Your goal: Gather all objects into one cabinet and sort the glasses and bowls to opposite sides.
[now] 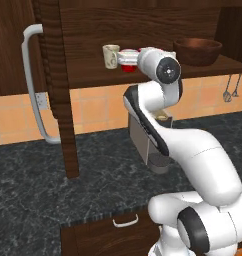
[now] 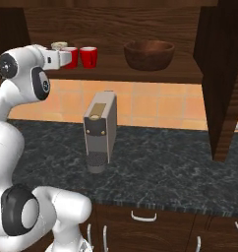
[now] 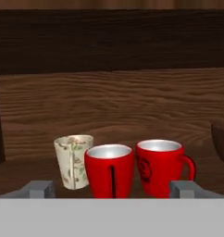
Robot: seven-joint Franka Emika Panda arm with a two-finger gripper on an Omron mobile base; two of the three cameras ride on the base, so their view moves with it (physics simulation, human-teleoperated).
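Cabinet: the dark brown wood-grain wall cabinet (image 2: 155, 69) fills the top of both base views. Its door (image 1: 55, 75), with a long curved white bar handle (image 1: 35, 85), stands open at the left of the left base view.
Cabinet contents: all four vessels stand on its one shelf, the cups at the left, the bowl at the right.
Counter: the dark speckled stone counter (image 2: 160, 167) lies across the middle of both base views. A grey-brown boxy coffee machine (image 2: 100, 129) stands on it.
Bowl: the wide, shallow, dark brown wooden bowl (image 2: 149, 53) sits in the upper middle of the right base view, well apart from the cups. In the hand view just a dark sliver shows, cut off at the right edge.
Cups: in the hand view's lower half, the glossy red handled mug (image 3: 160, 167) is right, the plain glossy red cup (image 3: 109, 170) centre, the cream patterned tumbler (image 3: 73, 159) left and slightly behind. The two red cups look to be touching; I cannot tell for sure.
End effector: the end effector (image 3: 111, 189) is spread wide, its grey fingertips (image 3: 39, 189) flanking both red cups at the bottom of the hand view, pinching nothing.
Hidden: in the left base view the arm covers most of the red cups.
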